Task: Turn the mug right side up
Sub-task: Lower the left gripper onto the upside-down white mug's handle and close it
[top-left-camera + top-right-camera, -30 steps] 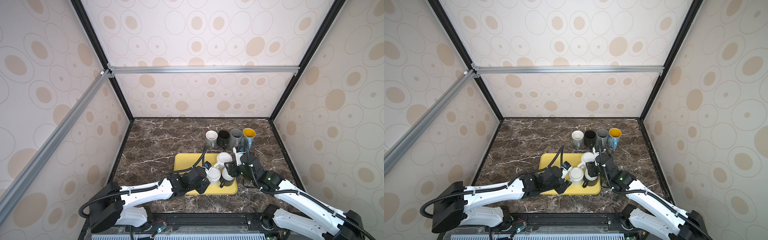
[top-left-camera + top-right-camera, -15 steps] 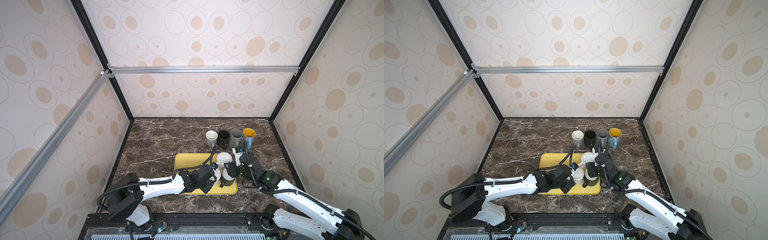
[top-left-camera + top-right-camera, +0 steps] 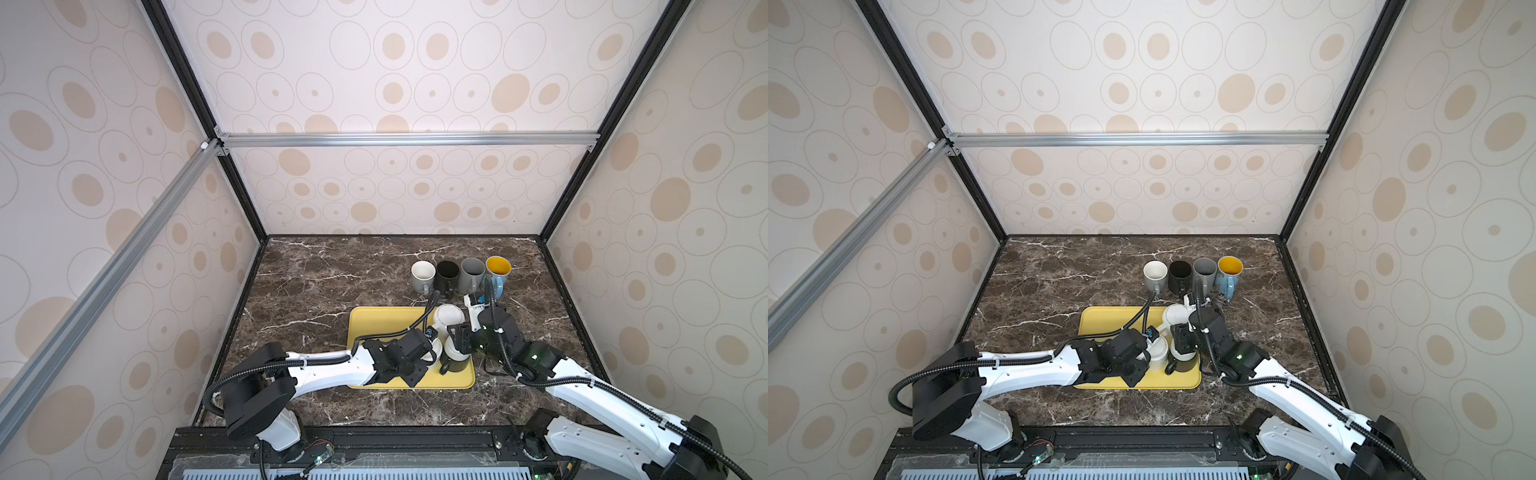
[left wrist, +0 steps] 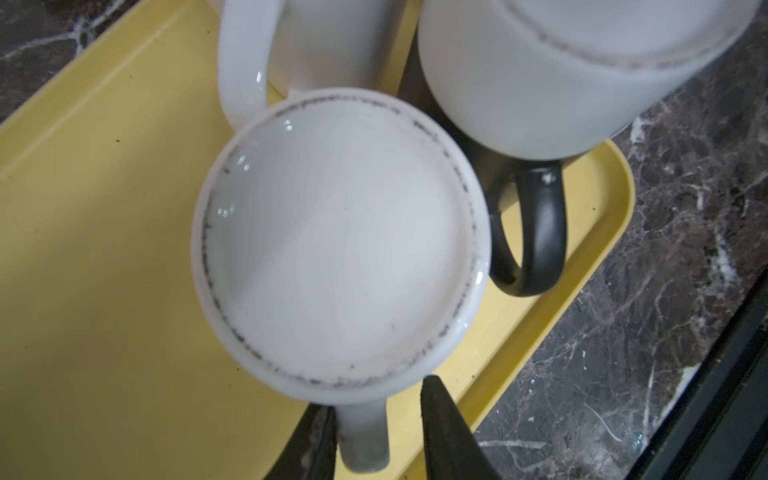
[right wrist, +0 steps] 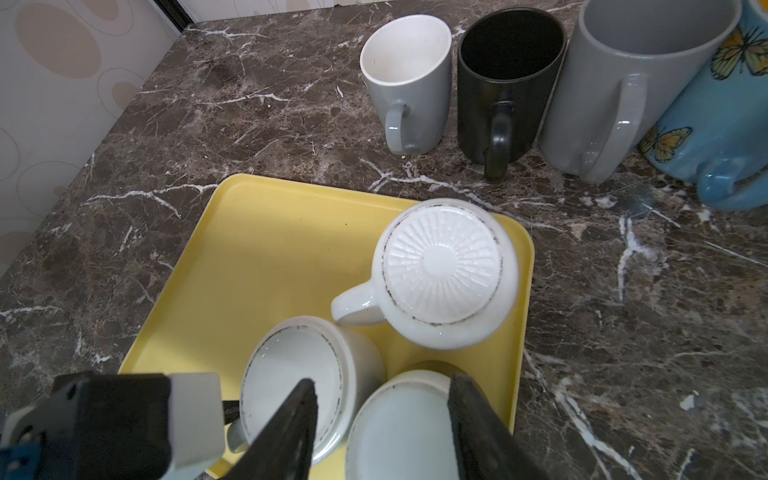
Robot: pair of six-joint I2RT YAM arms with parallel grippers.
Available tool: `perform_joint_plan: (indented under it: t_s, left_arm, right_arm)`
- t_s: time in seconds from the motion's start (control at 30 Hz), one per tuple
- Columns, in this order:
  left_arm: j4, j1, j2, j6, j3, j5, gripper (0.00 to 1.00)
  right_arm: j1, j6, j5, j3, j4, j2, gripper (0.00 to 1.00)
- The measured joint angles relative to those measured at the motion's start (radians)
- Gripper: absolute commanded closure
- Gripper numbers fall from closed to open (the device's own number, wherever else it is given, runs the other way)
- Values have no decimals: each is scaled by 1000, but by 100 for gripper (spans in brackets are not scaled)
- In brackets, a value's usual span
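Note:
Three mugs stand upside down on the yellow tray. The front-left white mug has its handle between the fingers of my left gripper. One finger lies against the handle and a gap shows at the other, so the gripper is open. Beside it stands a mug with a white base and a black lower part with a black handle. My right gripper hangs over that base, open, with a gap beside one finger. A ribbed-base white mug stands further back.
Behind the tray, several upright mugs stand in a row on the marble: pale grey, black, grey and blue with a yellow inside. The tray's left half is bare. Patterned walls close three sides.
My left arm has reached further in to the front-left mug and its jaws have narrowed round the handle. The right arm and the mugs have not moved.

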Motion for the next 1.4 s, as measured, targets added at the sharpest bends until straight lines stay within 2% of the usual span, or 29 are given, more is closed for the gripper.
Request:
perform_joint_plan:
  t_s: [0.37, 0.53, 0.77, 0.93, 1.0, 1.4]
  left_arm:
    - [-1, 0, 5, 0, 1, -10, 73]
    - [-17, 0, 23, 0, 14, -21, 79]
    - [-43, 4, 37, -3, 32, -55, 81]
    - [-48, 4, 39, -3, 34, -63, 89]
    - [-50, 4, 39, -4, 35, -64, 100]
    - [-82, 4, 31, -3, 43, -142, 100]
  right_arm:
    - [0, 0, -1, -1, 1, 0, 47]
    - [0, 0, -1, -4, 3, 0, 47]
    - [0, 3, -1, -12, 13, 2, 47]
    - [0, 5, -1, -16, 18, 6, 47]
    - [0, 6, -1, -20, 23, 6, 47]
    - [0, 6, -2, -20, 30, 6, 47]
